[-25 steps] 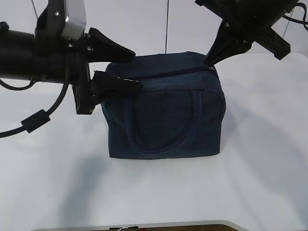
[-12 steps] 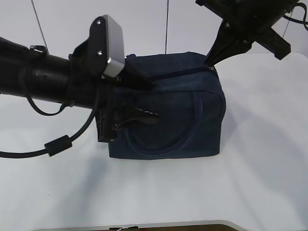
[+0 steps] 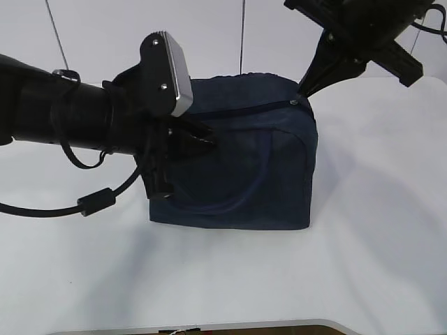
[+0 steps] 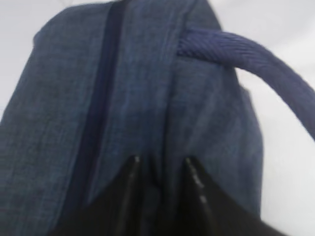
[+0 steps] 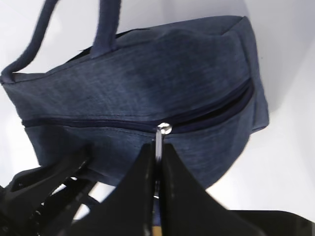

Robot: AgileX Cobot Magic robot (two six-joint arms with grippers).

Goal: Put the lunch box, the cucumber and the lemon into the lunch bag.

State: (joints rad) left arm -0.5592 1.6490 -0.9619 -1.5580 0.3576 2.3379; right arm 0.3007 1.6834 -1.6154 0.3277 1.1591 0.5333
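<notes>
The dark navy lunch bag (image 3: 251,167) stands upright mid-table. My left gripper (image 3: 202,139) is at its left end, closing on a fold of its fabric just beside the zipper line; the left wrist view shows both fingertips (image 4: 134,161) closing on the cloth of the bag (image 4: 138,88). My right gripper (image 3: 302,96) is at the bag's top right corner, shut on the silver zipper pull (image 5: 158,140). The zipper looks closed to the left of the slider and slightly parted to its right on the bag (image 5: 147,88). The lunch box, cucumber and lemon are out of view.
The white table (image 3: 377,230) surrounds the bag. One loop handle (image 3: 237,199) hangs down the bag's front face. The other handle (image 5: 106,24) lies off the far side. The left arm's black cable (image 3: 91,202) droops over the table at left.
My left gripper has moved right onto the bag's left end and is closing on its fabric. The bag has leaned and shifted slightly left. The right gripper has stayed on the pull.
</notes>
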